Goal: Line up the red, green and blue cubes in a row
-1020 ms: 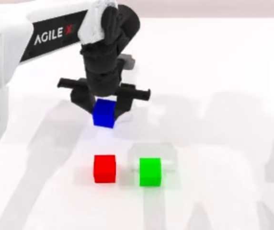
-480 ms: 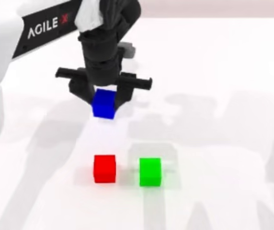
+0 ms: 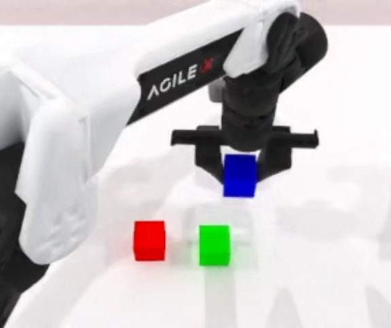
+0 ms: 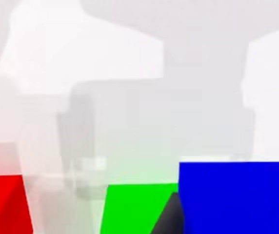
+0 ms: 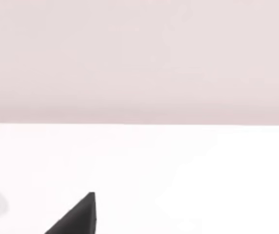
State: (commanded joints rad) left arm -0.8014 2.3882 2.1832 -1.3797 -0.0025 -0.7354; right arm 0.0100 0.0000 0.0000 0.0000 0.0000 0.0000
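White table [image 3: 332, 82] under soft shadows — pale pinkish wall [image 5: 139, 58] behind.

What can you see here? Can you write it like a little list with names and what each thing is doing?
left gripper: shut on the blue cube, above the table
blue cube: held, behind and a bit right of the green cube
red cube: on the table, left of the green cube
green cube: on the table, apart from the red cube
right arm: out of the top view
table: white
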